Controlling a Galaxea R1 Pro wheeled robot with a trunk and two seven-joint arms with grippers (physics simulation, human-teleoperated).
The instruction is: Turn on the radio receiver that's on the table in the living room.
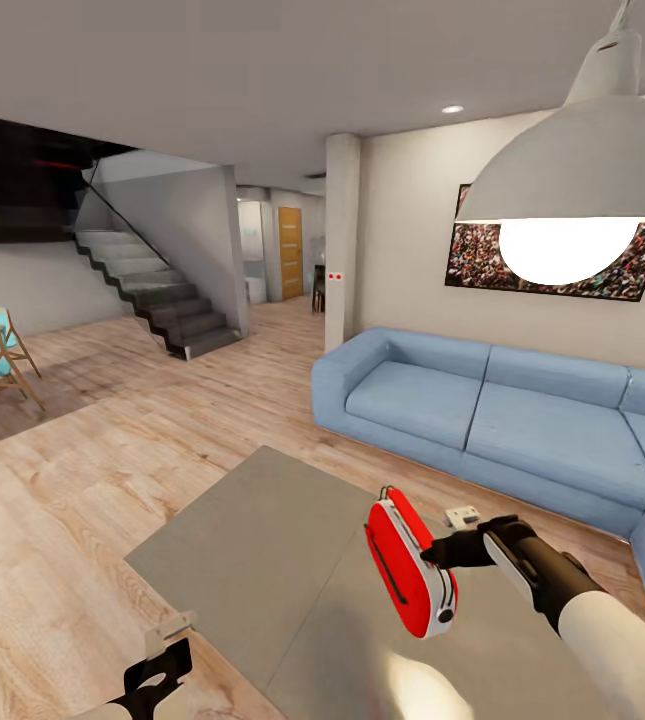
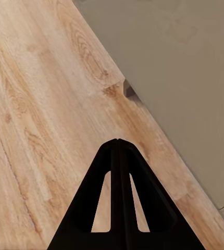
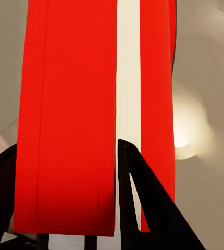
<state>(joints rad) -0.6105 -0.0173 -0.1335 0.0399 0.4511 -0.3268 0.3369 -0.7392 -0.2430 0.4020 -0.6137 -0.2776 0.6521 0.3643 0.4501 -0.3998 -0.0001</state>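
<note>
From the head camera, I see my right gripper (image 1: 444, 552) clamped on the glossy red, round-cornered radio receiver (image 1: 409, 565), held tilted above the smooth grey-beige reflective table (image 1: 262, 560) on the pale wood-plank floor (image 1: 112, 440), near the blue fabric sofa (image 1: 492, 410). My left wrist camera shows the left gripper (image 2: 117, 141), black fingers together, over the planks. My right wrist camera shows black fingers (image 3: 138, 192) flanking the radio's red shell.

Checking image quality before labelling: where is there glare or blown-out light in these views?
Head view: the grey dome pendant lamp has a bulb blown out to pure white. Right wrist view: a bright lamp reflection glares on the glossy grey-beige table beside the red radio receiver. Left wrist view: evenly lit, no glare on the wood plank floor.
</note>
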